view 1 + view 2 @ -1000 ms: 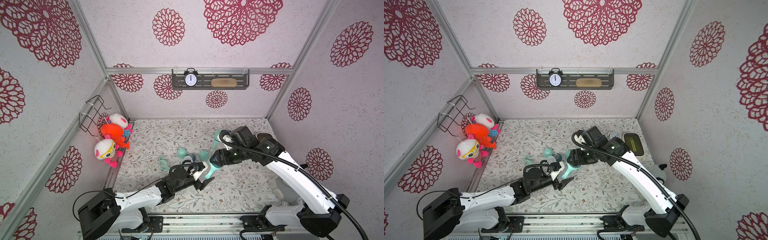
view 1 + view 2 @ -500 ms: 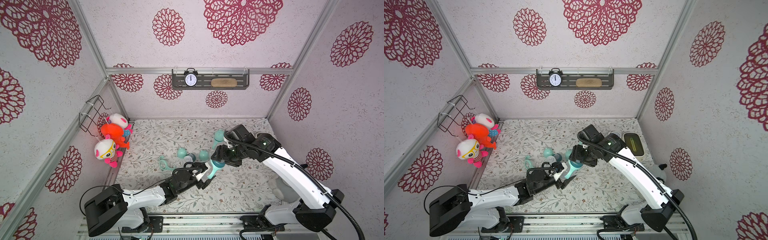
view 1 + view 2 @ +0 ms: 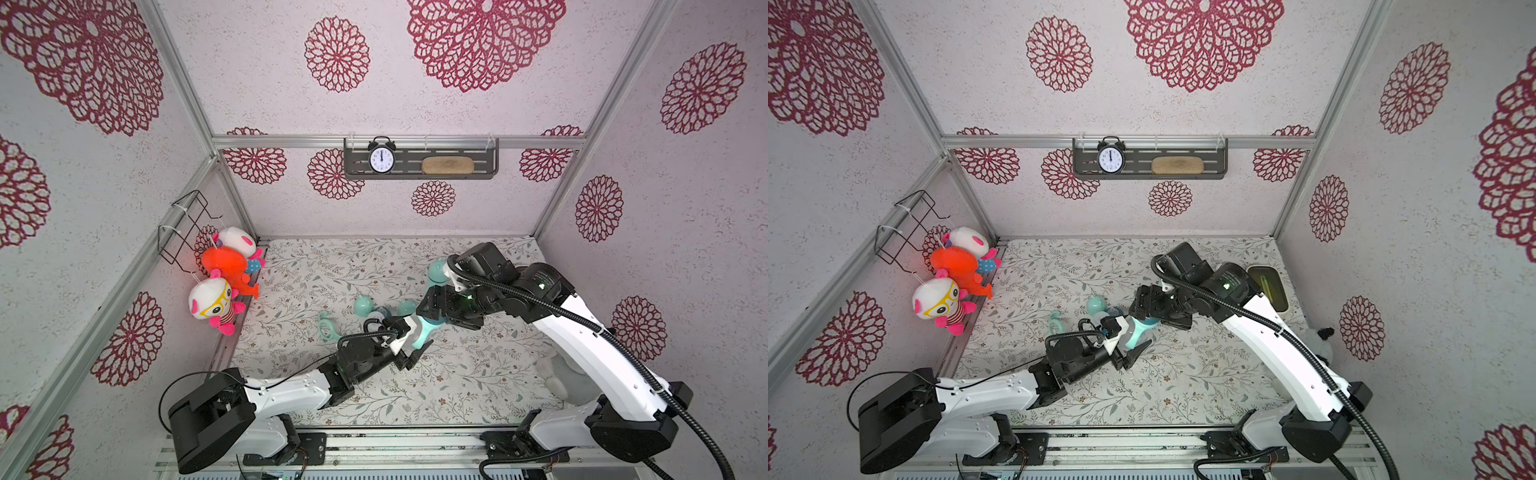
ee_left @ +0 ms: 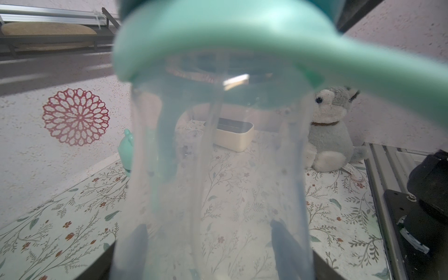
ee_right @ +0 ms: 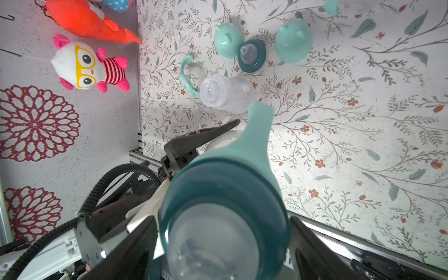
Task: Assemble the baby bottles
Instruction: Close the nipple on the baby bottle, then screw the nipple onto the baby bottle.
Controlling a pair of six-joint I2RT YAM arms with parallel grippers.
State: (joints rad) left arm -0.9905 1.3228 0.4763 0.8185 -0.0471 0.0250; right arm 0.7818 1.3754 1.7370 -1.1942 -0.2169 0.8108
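1. Held bottle (image 3: 426, 329) hangs tilted above mid tabletop (image 3: 457, 386), with its collar end toward the right arm.
2. Left end effector (image 3: 409, 345) pinches the clear body. Right end effector (image 5: 221, 242) is spread, fingers flanking the dark collar.
3. Loose bottle (image 5: 225, 93), handle (image 5: 185, 72), caps (image 5: 228, 42) and nippled collar (image 5: 251, 57) lie clustered just beside it.
4. Capped bottle (image 3: 437, 270) stands farther back.
5. Open tabletop runs forward to the front rail edge.
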